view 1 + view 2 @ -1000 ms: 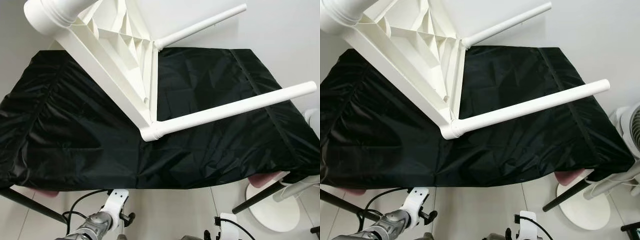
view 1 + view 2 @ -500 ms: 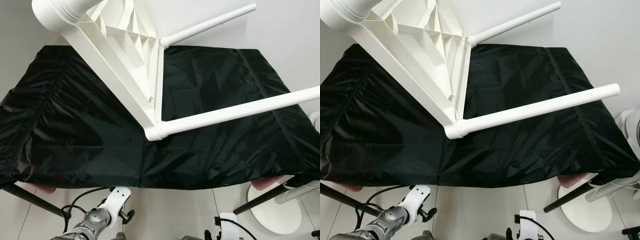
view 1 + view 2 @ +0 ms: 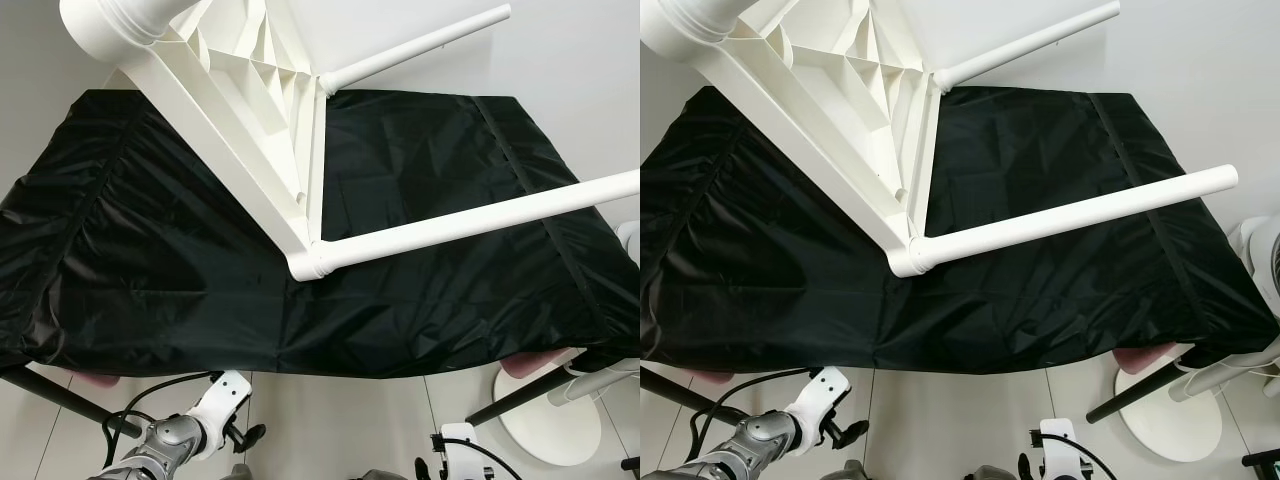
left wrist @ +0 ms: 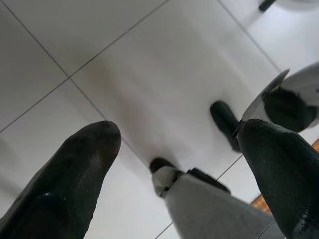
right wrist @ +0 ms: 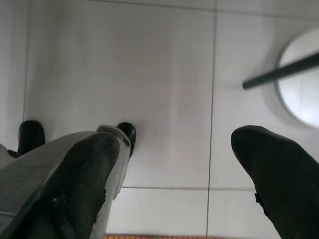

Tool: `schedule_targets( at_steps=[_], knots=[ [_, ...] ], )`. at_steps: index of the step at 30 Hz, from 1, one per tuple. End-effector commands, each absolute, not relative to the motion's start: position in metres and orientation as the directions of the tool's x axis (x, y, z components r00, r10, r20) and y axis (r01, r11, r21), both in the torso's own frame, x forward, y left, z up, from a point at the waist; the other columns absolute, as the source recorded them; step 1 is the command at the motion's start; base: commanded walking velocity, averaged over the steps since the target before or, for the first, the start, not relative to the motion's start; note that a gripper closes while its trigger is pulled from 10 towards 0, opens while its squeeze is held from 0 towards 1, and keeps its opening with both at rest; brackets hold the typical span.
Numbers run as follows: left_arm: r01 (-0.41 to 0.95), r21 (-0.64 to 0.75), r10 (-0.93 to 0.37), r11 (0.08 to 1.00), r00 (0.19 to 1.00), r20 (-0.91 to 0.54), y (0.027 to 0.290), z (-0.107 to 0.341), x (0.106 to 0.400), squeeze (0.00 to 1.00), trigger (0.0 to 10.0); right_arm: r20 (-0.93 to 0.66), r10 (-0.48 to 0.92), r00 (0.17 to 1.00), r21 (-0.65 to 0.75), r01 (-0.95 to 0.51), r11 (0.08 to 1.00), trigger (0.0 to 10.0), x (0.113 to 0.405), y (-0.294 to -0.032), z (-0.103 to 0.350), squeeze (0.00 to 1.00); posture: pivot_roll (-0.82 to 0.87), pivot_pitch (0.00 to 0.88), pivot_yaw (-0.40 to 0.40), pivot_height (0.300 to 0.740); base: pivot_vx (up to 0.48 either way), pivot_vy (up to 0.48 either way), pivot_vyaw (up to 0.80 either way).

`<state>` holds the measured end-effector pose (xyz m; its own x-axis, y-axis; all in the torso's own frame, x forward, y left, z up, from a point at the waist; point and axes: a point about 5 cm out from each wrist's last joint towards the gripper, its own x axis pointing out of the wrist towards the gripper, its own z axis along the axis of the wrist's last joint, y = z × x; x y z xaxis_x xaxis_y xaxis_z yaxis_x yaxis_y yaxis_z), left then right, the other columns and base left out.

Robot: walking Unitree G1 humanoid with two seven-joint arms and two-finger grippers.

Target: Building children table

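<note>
A white plastic children's table (image 3: 250, 130) lies tipped on a black cloth (image 3: 150, 270), its ribbed underside facing me. One white leg (image 3: 470, 220) juts to the right from the near corner and a second leg (image 3: 410, 50) from the far corner. A third leg's end (image 3: 110, 20) looms close at the upper left. Both arms hang low in front of the cloth, the left arm (image 3: 190, 440) and the right arm (image 3: 455, 455). My left gripper (image 4: 179, 134) is open over floor tiles. My right gripper (image 5: 174, 142) is open too, holding nothing.
The cloth covers a table on black legs (image 3: 520, 395). A white round base (image 3: 550, 420) stands on the tiled floor (image 3: 330, 420) at the right, with a white fan (image 3: 1265, 255) beside it. Something pink (image 3: 530, 362) peeks from under the cloth's front right edge.
The whole picture has hardly shifted. My left arm has swung a little to the left. The white table has not moved on the cloth.
</note>
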<state>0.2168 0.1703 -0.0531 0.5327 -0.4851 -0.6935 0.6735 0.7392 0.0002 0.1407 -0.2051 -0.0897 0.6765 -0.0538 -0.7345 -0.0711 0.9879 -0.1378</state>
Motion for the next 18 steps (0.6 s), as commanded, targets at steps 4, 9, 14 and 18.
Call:
schedule_targets(
  at_steps=[4,9,14,18],
  knots=[
    [0.784,-0.176,-0.676,0.595,0.37,-0.637,0.171,-0.05,0.203,0.0,10.0,-0.709,0.041,0.704,-0.135,-0.193,0.972,10.0,0.14,-0.201,-0.087,0.0,0.02,0.009,-0.013,0.74,0.0,0.0,0.0],
    [0.909,-0.242,-0.816,0.34,0.157,-0.556,0.174,-0.039,0.192,0.0,10.0,-0.67,0.129,0.731,-0.119,-0.277,0.953,10.0,0.143,-0.203,-0.081,0.0,0.03,0.015,-0.021,0.74,0.0,0.0,0.0],
    [0.945,-0.266,-0.86,0.19,0.029,-0.51,0.171,-0.031,0.189,0.0,10.0,-0.609,0.207,0.766,-0.113,-0.342,0.933,10.0,0.153,-0.201,-0.071,0.0,0.04,0.023,-0.026,0.74,0.0,0.0,0.0],
    [0.968,-0.245,-0.893,0.057,-0.06,-0.446,0.165,-0.015,0.195,0.0,10.0,-0.518,0.321,0.793,-0.116,-0.437,0.892,10.0,0.168,-0.197,-0.056,0.0,0.04,0.026,-0.026,0.74,0.0,0.0,0.0]
  ],
)
